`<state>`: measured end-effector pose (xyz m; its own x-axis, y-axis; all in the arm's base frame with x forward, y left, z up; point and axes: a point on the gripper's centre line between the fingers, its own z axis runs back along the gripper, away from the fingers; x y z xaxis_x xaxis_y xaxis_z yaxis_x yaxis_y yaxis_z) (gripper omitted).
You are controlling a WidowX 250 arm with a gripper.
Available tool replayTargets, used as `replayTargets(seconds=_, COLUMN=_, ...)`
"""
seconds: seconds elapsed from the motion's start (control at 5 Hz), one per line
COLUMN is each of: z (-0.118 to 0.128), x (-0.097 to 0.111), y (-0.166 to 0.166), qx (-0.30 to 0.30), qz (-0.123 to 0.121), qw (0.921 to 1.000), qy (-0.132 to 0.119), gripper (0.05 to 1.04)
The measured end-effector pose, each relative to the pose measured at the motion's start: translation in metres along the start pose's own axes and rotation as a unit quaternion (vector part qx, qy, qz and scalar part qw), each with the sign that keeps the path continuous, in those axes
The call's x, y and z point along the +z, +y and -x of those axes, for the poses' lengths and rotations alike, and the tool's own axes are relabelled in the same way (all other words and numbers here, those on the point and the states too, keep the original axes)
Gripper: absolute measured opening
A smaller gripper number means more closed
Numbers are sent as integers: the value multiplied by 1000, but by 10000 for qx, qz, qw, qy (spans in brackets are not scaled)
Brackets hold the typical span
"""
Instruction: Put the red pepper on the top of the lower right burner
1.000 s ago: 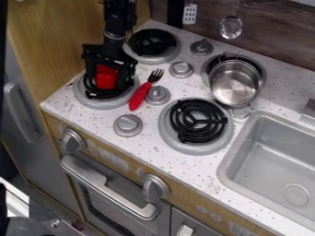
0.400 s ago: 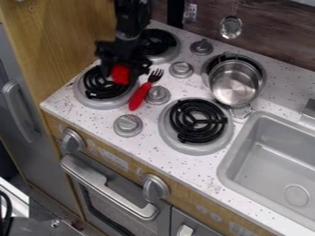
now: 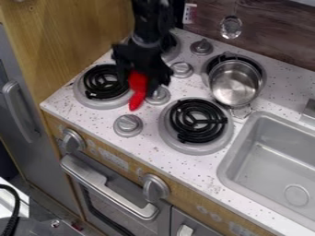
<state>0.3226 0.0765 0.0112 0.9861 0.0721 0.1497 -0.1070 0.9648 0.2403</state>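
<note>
Pinching the red pepper (image 3: 137, 80), the tool (image 3: 141, 82) has shifted over the fork (image 3: 135, 100). A knob (image 3: 158, 96) stands before the lower right burner (image 3: 197, 120)

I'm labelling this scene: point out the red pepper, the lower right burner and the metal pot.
Red pepper (image 3: 137, 80), camera view: visible side.
Lower right burner (image 3: 197, 121), camera view: black coil.
Metal pot (image 3: 235, 86), camera view: inner bottom.
</note>
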Motion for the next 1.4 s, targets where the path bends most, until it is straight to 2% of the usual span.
replayTargets(seconds=0.2, z=16, x=-4, y=-28, qx=-294, qz=171, qw=9994, qy=114, gripper=771)
replayTargets(seconds=0.4, z=15, x=0, y=-64, qx=-765, qz=326, qw=9965, qy=-63, gripper=771)
replayTargets(seconds=0.6, z=19, x=-11, y=-82, qx=-923, qz=258, qw=9953, qy=148, gripper=770)
replayTargets(seconds=0.8, z=20, x=-21, y=-97, qx=-940, qz=384, qw=9944, qy=304, gripper=770)
replayTargets(seconds=1.0, z=19, x=-27, y=-103, qx=-982, qz=431, qw=9938, qy=308, gripper=770)
replayTargets(seconds=1.2, z=10, x=-27, y=-111, qx=-998, qz=472, qw=9937, qy=199, gripper=770)
replayTargets(seconds=1.4, z=2, x=-25, y=-119, qx=-1011, qz=724, qw=9922, qy=75, gripper=838)
